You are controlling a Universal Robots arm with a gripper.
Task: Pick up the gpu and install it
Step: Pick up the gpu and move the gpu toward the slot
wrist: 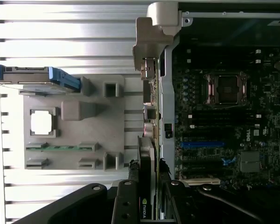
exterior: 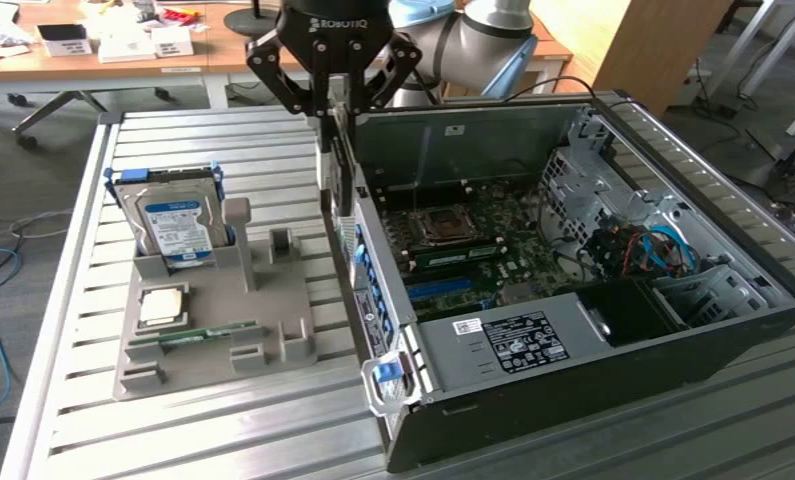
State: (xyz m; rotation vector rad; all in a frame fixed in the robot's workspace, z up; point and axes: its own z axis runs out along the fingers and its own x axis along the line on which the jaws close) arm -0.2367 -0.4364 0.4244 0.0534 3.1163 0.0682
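Slatted aluminium bench (exterior: 170, 430), with office desks and a wooden partition behind it.

Grey fixture tray (exterior: 284, 330) sits on the exterior view's left of the bench. It carries a hard drive (exterior: 170, 215) standing on edge in a blue frame, a processor chip (exterior: 164, 305) lying flat in its pocket, and a thin RAM stick (exterior: 197, 335) standing on edge near the front.

Open computer case (exterior: 637, 370) lies on its side on the exterior view's right, just beside the tray. Its motherboard (exterior: 491, 230) faces up, with the bare socket and a blue slot visible.

Tool (exterior: 330, 105): clenched on the gpu (exterior: 328, 160), one finger on each face. The card hangs edge-on and upright below the fingers.

Position of gpu: clear of the tray, over the case wall that faces the tray. From the wrist view its long edge runs along that wall, the silver bracket end is farthest from the tool, and the black cooler face is turned toward the tray side. Cannot tell whether the card touches the wall. It is not seated in any motherboard slot.
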